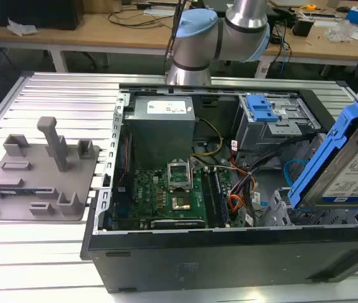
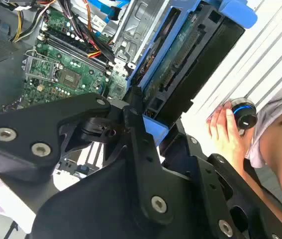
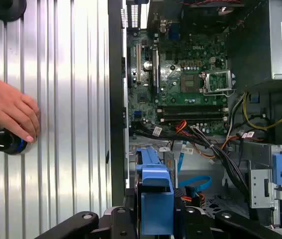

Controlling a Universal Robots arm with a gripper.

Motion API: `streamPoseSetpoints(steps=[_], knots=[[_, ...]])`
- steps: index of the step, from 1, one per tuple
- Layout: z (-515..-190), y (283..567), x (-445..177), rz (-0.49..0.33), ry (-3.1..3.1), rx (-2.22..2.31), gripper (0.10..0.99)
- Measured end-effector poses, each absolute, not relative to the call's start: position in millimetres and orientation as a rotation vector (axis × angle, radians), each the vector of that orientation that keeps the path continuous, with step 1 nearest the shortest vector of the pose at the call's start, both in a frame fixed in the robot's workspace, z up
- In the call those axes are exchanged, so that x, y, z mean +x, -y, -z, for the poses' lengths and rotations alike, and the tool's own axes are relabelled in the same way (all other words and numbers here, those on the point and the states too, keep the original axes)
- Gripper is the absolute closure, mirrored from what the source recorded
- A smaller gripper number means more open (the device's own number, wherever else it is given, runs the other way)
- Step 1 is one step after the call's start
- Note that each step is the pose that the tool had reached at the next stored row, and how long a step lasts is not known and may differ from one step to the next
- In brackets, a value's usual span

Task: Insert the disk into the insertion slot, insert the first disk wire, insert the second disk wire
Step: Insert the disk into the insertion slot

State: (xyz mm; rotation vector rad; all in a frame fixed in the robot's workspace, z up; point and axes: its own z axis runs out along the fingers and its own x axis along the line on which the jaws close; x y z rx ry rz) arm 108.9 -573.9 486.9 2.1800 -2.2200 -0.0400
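The disk (image 1: 350, 172), a silver drive with a white label in a blue carrier, hangs tilted at the exterior view's right, over the case's corner. My gripper (image 2: 141, 122) is shut on the carrier's end; in the first wrist view the black fingers (image 3: 123, 219) flank the blue carrier (image 3: 155, 196). The insertion slot (image 1: 285, 213), a grey perforated cage, lies just below the disk and apart from it. The first disk wire (image 3: 198, 182), a light-blue flat cable (image 1: 292, 169), loops beside the cage. I cannot tell the second disk wire apart within the dark wire bundle (image 3: 215, 149).
The open case holds a motherboard (image 1: 172, 189), a power supply (image 1: 163, 120), an orange cable (image 1: 235, 203) and a taller bay with a blue latch (image 1: 261, 108). A grey fixture plate (image 1: 33, 180) lies at the exterior view's left. A person's hand (image 3: 9, 112) rests on a black knob (image 3: 5, 141) on the ribbed table.
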Motion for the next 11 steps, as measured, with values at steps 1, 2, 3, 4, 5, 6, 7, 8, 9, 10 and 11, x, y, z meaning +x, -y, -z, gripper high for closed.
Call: streamPoseSetpoints(steps=[1,2,3,4,5,6,7,8,9,10,11], knots=[[-486.9,573.9,108.9,0.04,2.22,2.18,0.722],[-486.9,573.9,108.9,0.04,2.22,2.18,0.722],[-486.9,573.9,108.9,0.04,2.22,2.18,0.722],[-486.9,573.9,108.9,0.04,2.22,2.18,0.722],[-486.9,573.9,108.9,0.04,2.22,2.18,0.722],[-486.9,573.9,108.9,0.04,2.22,2.18,0.722],[-486.9,573.9,108.9,0.04,2.22,2.18,0.722],[-487.0,573.9,108.9,0.04,2.22,2.18,0.722],[-486.9,574.0,108.9,0.047,2.223,2.183,0.722],[-486.9,574.0,108.8,0.067,2.231,2.192,0.722],[-486.9,574.0,108.9,0.089,2.24,2.201,0.722]])
